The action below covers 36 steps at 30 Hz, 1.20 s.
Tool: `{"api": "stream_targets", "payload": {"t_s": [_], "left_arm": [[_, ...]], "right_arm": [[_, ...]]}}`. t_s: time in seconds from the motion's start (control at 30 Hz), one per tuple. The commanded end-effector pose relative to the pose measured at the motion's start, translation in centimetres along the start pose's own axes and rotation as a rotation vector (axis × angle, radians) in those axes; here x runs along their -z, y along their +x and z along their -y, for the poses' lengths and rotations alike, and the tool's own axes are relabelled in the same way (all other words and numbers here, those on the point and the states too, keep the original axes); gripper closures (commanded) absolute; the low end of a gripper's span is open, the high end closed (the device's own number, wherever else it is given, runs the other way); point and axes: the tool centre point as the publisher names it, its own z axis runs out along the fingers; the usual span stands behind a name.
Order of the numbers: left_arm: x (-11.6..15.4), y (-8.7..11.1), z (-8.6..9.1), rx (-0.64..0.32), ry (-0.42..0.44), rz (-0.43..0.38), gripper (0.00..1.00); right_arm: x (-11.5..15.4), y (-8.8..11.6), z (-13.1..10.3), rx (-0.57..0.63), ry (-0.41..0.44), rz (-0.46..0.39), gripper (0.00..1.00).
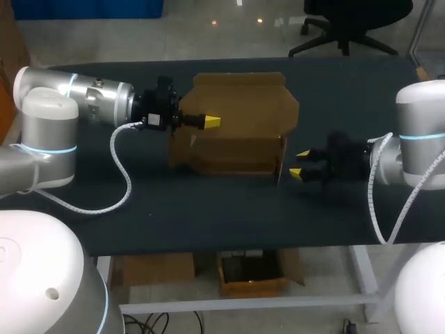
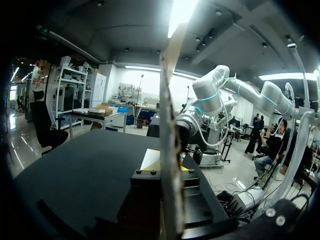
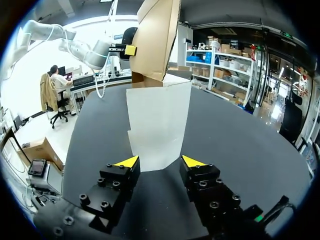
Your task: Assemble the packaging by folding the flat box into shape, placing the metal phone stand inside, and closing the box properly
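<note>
Risk: half-folded brown cardboard box (image 1: 240, 129) stands on the black table (image 1: 208, 216), my left gripper (image 1: 210, 122) clamped on its upright wall, my right gripper (image 1: 303, 163) spread open just beside the white end flap (image 3: 157, 125); a careless push there could buckle it.

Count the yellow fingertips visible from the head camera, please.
3. One is on the left gripper, over the box's left side. Two are on the right gripper, just off the box's right end. The left gripper's other fingertip is likely hidden behind the box.
</note>
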Motion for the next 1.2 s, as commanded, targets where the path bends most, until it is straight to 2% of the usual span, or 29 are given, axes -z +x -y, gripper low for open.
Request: {"api": "stream_targets", "payload": {"t_s": [0.03, 0.5, 1.2], "left_arm": [[-0.1, -0.1, -0.4, -0.001, 0.001, -0.001, 1.00], [-0.1, -0.1, -0.4, -0.001, 0.001, -0.001, 1.00], [-0.1, -0.1, -0.4, -0.001, 0.001, -0.001, 1.00]], "right_arm": [[-0.2, -0.4, -0.7, 0.007, 0.012, -0.024, 0.51], [-2.1, -1.2, -1.7, 0.030, 0.015, -0.049, 0.52], [-3.6, 0.4, -2.6, 0.007, -0.014, -0.020, 0.54]]}}
